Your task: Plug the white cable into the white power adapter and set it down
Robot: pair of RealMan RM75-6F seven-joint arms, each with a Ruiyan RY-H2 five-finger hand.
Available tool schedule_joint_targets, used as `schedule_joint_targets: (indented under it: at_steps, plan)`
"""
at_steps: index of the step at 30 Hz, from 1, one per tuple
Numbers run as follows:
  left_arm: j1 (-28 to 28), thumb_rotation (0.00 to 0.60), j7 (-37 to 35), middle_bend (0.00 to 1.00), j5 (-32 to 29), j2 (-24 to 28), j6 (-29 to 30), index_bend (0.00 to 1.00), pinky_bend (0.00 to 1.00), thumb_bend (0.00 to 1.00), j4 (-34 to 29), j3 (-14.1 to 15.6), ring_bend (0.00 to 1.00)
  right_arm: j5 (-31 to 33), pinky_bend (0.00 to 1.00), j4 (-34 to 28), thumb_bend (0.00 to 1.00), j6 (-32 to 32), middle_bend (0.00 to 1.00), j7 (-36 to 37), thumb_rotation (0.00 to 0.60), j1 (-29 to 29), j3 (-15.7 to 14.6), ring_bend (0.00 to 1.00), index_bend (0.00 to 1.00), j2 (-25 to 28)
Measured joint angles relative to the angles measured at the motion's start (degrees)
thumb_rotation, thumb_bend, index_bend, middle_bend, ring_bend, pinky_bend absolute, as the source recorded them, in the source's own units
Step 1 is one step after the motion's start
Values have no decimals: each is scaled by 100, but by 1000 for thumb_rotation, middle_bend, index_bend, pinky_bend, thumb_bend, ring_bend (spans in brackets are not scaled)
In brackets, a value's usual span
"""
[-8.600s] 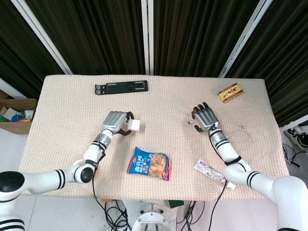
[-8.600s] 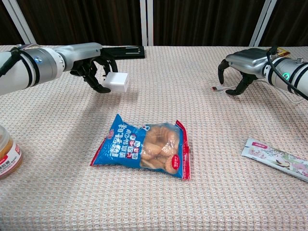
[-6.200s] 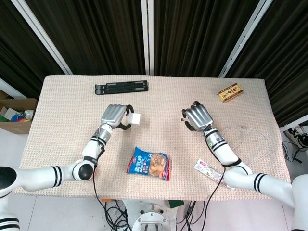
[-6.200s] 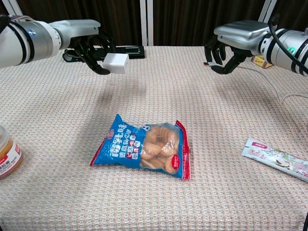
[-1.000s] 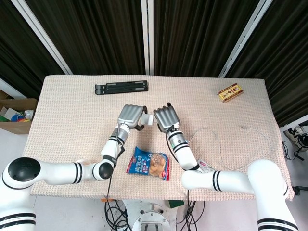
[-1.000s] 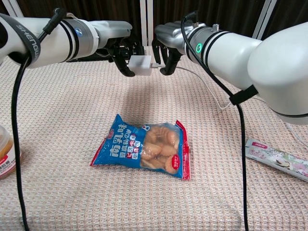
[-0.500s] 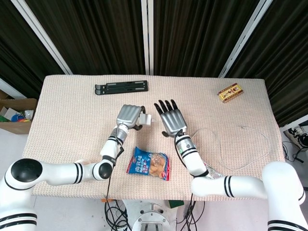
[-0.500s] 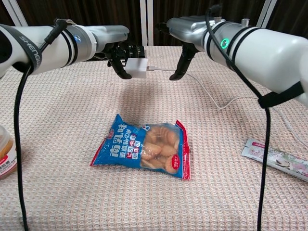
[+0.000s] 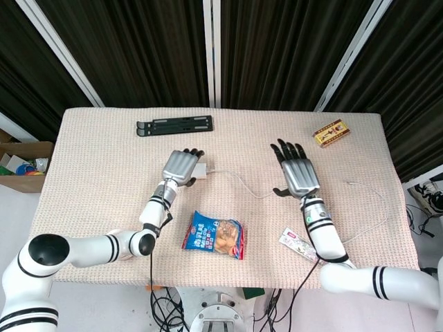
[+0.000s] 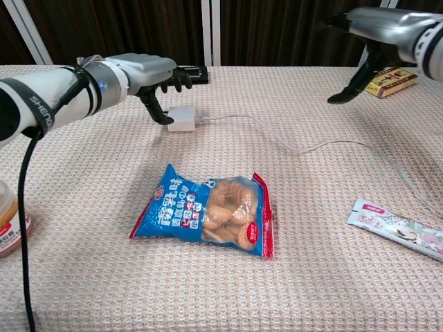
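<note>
Lowered, one adapter (image 10: 182, 118) holds one cable (image 10: 277, 140).

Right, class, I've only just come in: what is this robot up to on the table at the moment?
The white cable is plugged into the white power adapter, which sits on the table. The left robot hand is over the adapter with fingers spread; a fingertip seems to touch it. The right robot hand is open and holds nothing. A blue snack bag lies in front.
</note>
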Motion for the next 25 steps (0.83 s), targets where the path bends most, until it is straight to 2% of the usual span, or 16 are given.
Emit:
schedule_joint_targets:
  at_steps: [6, 13, 19, 25]
  plan:
    - [568, 600, -371, 172, 963, 492, 589, 162, 339, 233, -330, 292, 205, -495, 0, -69, 179, 55, 27, 847, 600, -563, -188, 0, 0, 652]
    - [1847, 600, -954, 176, 2184, 1837, 2040, 178, 267, 231, -1049, 899, 175, -1788, 0, 101, 219, 81, 47, 2341, 600, -1315, -550, 0, 0, 1414]
    - [3042, 600, -1980, 180, 3140, 2833, 3162, 190, 239, 232, -1377, 1423, 173, -2862, 0, 434, 233, 817, 58, 3398, 600, -2255, -909, 0, 0, 1807]
    - [4082, 600, -2283, 180, 3655, 3251, 3979, 190, 237, 233, -1679, 1870, 173, -3458, 0, 683, 246, 1381, 59, 3924, 600, -2994, -1245, 0, 0, 1977]
